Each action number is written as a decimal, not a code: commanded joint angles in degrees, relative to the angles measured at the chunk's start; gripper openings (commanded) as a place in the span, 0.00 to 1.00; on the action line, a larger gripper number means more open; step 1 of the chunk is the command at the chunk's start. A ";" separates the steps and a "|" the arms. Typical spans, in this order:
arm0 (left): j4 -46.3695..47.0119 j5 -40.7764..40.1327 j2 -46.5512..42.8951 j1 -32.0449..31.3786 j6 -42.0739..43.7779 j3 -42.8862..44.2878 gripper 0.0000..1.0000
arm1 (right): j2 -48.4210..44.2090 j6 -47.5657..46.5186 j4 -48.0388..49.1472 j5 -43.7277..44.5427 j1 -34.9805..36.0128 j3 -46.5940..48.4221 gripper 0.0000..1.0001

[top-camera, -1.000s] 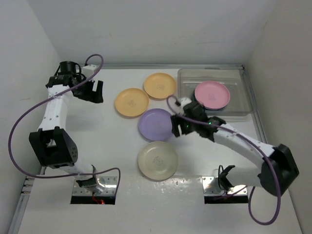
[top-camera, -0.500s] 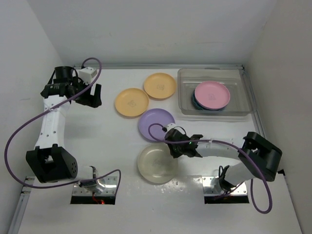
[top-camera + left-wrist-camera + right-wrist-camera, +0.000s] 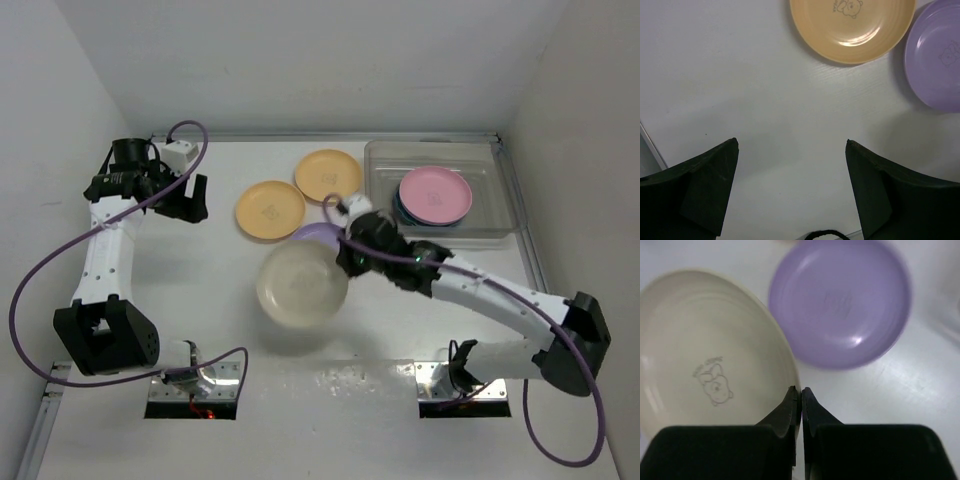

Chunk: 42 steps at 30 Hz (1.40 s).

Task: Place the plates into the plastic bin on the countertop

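while the right gripper (image 3: 800, 396) is clamped tight on the rim of the cream plate (image 3: 300, 286), that plate hangs tilted over the countertop (image 3: 200, 290), left of and nearer than the plastic bin (image 3: 506, 190). the lilac plate (image 3: 840, 300) lies just beyond. the nearer yellow-orange plate (image 3: 269, 209) and farther yellow-orange plate (image 3: 328, 175) sit left of the bin. inside it, the pink plate (image 3: 435, 194) rests on a dark teal plate (image 3: 400, 213). far left of the bin, the left gripper (image 3: 792, 150) gapes wide, holding nothing.

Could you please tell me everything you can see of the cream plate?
The cream plate is small, round, glossy plastic by its look, with faint concentric rings and a little bear printed inside. The right gripper is shut on its rim, holding it raised above the countertop, hiding part of the purple plate in the top view.
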 commanded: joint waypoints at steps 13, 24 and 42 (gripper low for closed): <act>2.28 -4.29 6.55 0.73 -0.07 3.88 0.89 | 19.40 5.09 -2.88 4.53 -53.22 27.02 0.00; 2.28 -5.52 13.76 1.25 -0.69 6.69 0.89 | 26.20 7.55 -1.05 -0.03 -62.20 27.48 0.00; 2.28 -3.95 16.13 1.25 -0.69 7.22 0.89 | 27.95 2.10 -0.60 0.57 -63.97 24.49 0.34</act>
